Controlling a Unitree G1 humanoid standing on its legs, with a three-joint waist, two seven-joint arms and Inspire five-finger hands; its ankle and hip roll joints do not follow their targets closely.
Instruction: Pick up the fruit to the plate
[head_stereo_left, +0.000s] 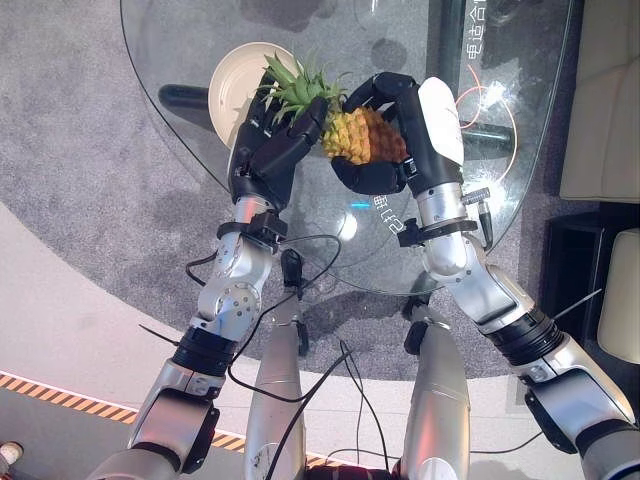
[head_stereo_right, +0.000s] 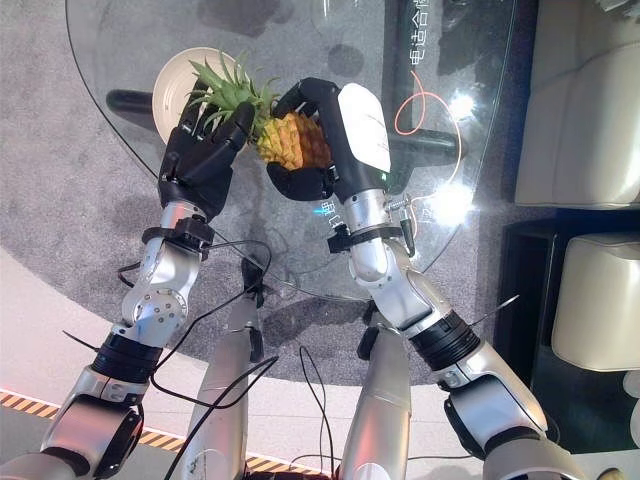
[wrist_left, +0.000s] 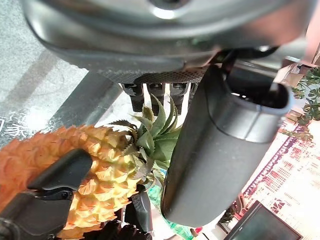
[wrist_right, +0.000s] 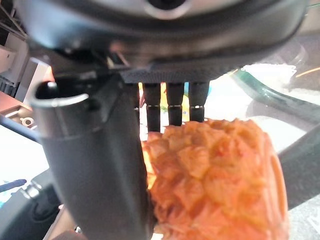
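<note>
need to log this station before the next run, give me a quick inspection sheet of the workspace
surface: round glass table over grey carpet
job's things: pineapple held above the table between both hands; white plate on the glass, beyond the left hand
clutter: nothing seen
hands: right hand has its fingers curled round the pineapple body; left hand is at the leafy crown, fingers fairly straight
cables: orange cable showing through the glass
surroundings: pale seats on the right
</note>
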